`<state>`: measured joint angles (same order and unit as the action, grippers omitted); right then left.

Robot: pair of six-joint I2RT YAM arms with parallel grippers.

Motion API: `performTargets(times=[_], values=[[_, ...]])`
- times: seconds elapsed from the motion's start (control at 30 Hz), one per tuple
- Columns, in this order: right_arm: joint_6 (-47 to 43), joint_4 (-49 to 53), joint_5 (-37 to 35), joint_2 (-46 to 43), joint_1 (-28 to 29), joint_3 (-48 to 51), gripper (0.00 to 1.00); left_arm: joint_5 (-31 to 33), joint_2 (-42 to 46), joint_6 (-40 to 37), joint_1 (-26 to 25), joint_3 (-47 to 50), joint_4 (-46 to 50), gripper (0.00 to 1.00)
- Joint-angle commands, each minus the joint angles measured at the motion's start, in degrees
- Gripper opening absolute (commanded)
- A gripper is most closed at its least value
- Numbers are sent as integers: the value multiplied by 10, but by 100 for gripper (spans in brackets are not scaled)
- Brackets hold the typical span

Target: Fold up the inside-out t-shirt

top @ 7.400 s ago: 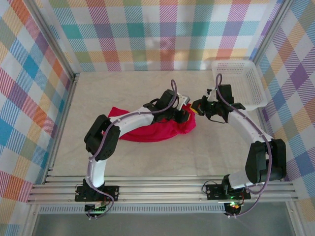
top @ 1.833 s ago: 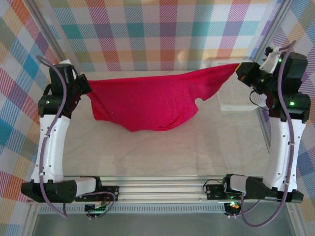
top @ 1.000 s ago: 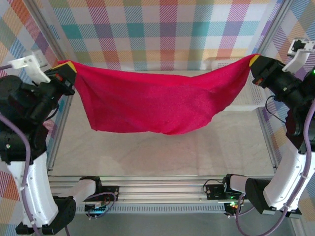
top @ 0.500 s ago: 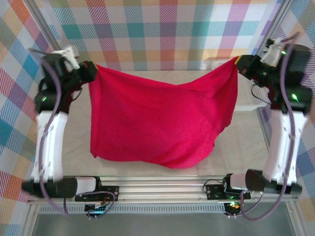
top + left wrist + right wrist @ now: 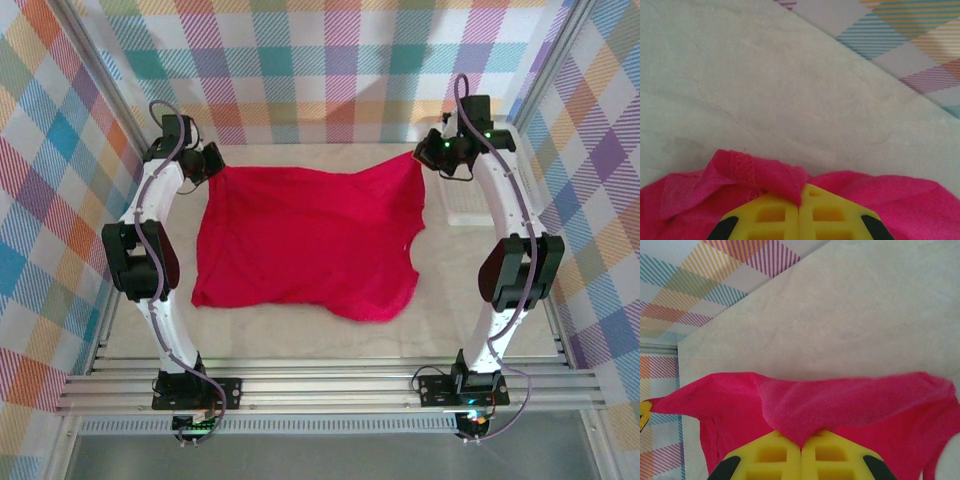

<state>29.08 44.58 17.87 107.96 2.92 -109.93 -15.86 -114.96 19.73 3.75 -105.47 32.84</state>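
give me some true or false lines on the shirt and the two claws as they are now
1. The shirt lies spread out on the table. True.
2. The left claw is open and off the shirt. False: it is shut on a fold of the shirt's edge.
3. The right claw is shut on the shirt. True.
4. Both claws hold the shirt's near edge, by the arm bases. False: they hold its far corners, close to the back wall.
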Motion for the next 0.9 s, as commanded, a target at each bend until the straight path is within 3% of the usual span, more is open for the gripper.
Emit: performTargets(times=[0.0,0.27,0.37,0.5,0.67,0.83,0.87], values=[[-3,-33,-8,13,4,-36,0,-10,-12,-9,7,-34,-4,5],[-6,-11,-10,64,6,-98,0,3,-41,-3,27,-82,27,23],[-9,-10,-19,71,6,-101,0,21,-64,28,56,-118,33,36],[-10,-1,-15,91,8,-115,0,50,-76,68,80,-151,77,35],[-10,9,-17,126,18,-155,0,40,15,46,1,-7,38,46],[-4,74,-34,198,20,-295,0,5,109,59,-88,210,-46,46],[-5,90,-35,213,19,-327,5,-3,126,61,-99,245,-53,46]])
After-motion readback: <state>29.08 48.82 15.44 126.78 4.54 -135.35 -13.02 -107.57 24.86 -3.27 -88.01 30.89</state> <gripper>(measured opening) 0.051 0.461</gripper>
